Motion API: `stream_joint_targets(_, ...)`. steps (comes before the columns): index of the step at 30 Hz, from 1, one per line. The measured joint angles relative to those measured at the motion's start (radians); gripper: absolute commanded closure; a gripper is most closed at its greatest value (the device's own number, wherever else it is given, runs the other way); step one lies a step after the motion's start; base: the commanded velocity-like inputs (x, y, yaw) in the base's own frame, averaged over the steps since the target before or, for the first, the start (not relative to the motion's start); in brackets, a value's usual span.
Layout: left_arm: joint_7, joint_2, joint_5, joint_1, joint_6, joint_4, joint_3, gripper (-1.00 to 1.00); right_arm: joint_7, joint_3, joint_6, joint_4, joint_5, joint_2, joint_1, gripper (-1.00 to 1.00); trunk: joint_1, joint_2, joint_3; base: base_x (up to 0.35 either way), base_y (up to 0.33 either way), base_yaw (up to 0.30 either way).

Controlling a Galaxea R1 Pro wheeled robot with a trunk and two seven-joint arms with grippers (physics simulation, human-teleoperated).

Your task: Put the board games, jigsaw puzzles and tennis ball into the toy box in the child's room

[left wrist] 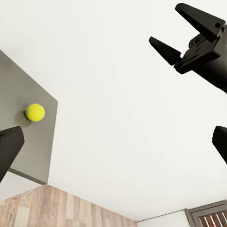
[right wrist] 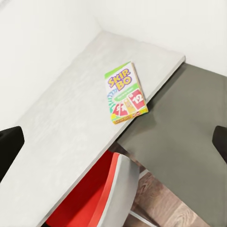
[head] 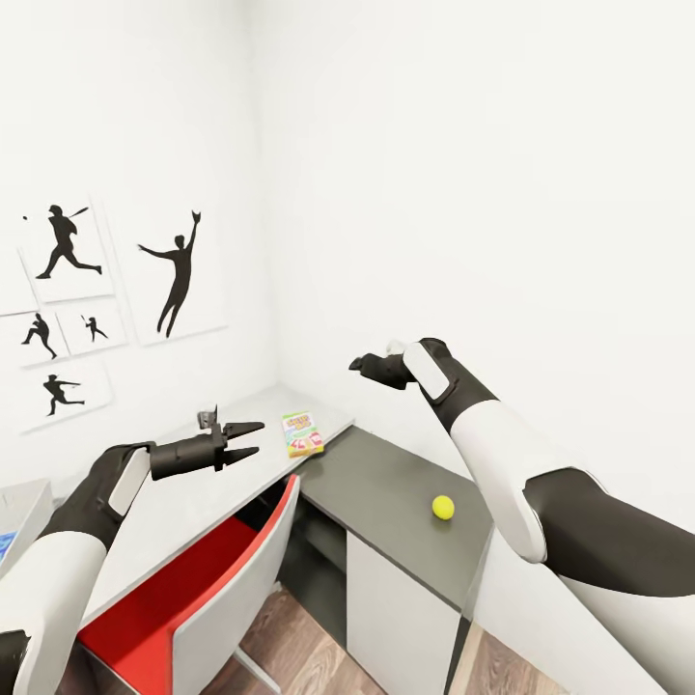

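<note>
An orange-green Skip-Bo board game (head: 302,433) (right wrist: 124,93) lies flat on the white top of the table (head: 183,492), close to the edge where the dark grey part begins. The tennis ball (head: 443,507) (left wrist: 35,112) rests on that dark grey part. My left gripper (head: 259,437) hovers open and empty above the white top, just left of the game box. My right gripper (head: 355,365) (left wrist: 164,23) is held higher, over the table's corner, also open and empty. A corner of the grey toy box (head: 24,497) shows at the far left edge with something blue inside.
A chair with a red seat and a grey back (head: 232,569) (right wrist: 94,198) is tucked under the white top. White walls close the corner, with black silhouette posters (head: 174,275). Wooden floor (head: 299,647) lies below.
</note>
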State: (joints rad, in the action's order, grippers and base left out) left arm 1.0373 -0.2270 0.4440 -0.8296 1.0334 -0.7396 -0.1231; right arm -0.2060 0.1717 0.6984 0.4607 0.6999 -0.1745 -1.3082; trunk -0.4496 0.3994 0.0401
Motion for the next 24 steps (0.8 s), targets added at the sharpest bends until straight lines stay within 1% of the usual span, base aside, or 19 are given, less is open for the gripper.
stream_joint_targets(14, 0.000, 0.000, 0.000, 0.000, 0.000, 0.000, 0.000, -1.00, 0.000, 0.003, -0.003, 0.000, -0.001, 0.000, 0.000, -1.00, 0.000, 0.000, 0.000, 0.012, 0.001, -0.001)
stream_joint_targets(17, 0.000, 0.000, 0.000, 0.000, 0.000, 0.000, 0.000, -1.00, 0.000, 0.002, -0.003, 0.000, 0.000, 0.000, 0.000, -1.00, 0.000, 0.000, 0.000, 0.106, 0.084, -0.005)
stream_joint_targets(24, 0.000, 0.000, 0.000, 0.000, 0.000, 0.000, 0.000, -1.00, 0.001, -0.001, -0.003, 0.000, -0.002, 0.000, 0.000, -1.00, 0.000, 0.000, 0.005, 0.117, 0.093, -0.144)
